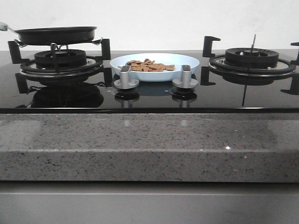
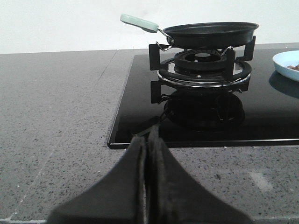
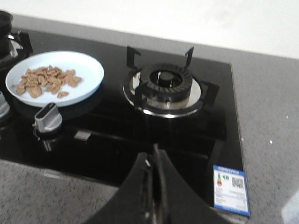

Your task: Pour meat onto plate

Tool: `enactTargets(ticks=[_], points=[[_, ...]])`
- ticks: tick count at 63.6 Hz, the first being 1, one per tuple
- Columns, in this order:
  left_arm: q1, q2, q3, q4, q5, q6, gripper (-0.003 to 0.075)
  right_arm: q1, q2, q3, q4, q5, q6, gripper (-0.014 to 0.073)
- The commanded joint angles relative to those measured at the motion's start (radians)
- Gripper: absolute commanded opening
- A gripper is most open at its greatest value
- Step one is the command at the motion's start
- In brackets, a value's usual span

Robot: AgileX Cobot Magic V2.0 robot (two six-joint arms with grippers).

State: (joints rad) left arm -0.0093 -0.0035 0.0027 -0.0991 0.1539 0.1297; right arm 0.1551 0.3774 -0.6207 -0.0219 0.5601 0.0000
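We find the meat point(image 1: 148, 66) already lying in a loose brown heap on the plate point(image 1: 189, 59), which sits on the black glass of the stove point(image 1: 219, 91) between the two burners and just behind the two silver knobs point(image 1: 126, 78). Taking the plate as the clock centre in the front view, the frying pan point(image 1: 56, 34) rests at about ten o'clock on the left burner point(image 1: 60, 59), level on its grate, and as far as we can tell from its rim it holds nothing; the right burner point(image 1: 252, 58) at about three o'clock stands bare. Our left gripper point(image 2: 146, 140) hangs over the grey stone counter point(image 2: 56, 116) in front of the stove, its fingers pressed together on nothing, well apart from the pan's pale green handle point(image 2: 138, 21). Our right gripper point(image 3: 154, 161) is likewise closed tight and empty, hanging near the stove's front edge beside the energy sticker point(image 3: 231, 189). We judge the pouring done, with the pan set down on its burner. What remains, in our view, is only to keep both arms clear of the plate and stove.
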Motion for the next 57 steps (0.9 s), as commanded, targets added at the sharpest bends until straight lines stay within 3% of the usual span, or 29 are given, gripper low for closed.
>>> enactTargets(ticks=[1, 15, 26, 35, 57], points=[[0.000, -0.016, 0.006, -0.009, -0.082, -0.002, -0.0020, -0.023, -0.027, 0.084, -0.009, -0.225, -0.007, -0.0059], [0.000, -0.016, 0.006, -0.009, -0.082, -0.002, -0.0020, -0.106, -0.195, 0.426, 0.060, -0.467, -0.007, -0.0059], [0.000, -0.016, 0.006, -0.009, -0.082, -0.002, -0.0020, -0.114, -0.327, 0.609, 0.101, -0.504, -0.007, -0.0059], [0.000, -0.016, 0.006, -0.009, -0.082, -0.002, -0.0020, -0.114, -0.407, 0.642, 0.104, -0.459, -0.007, -0.0059], [0.000, -0.016, 0.006, -0.009, -0.082, -0.002, -0.0020, -0.115, -0.405, 0.642, 0.104, -0.447, -0.007, -0.0059]])
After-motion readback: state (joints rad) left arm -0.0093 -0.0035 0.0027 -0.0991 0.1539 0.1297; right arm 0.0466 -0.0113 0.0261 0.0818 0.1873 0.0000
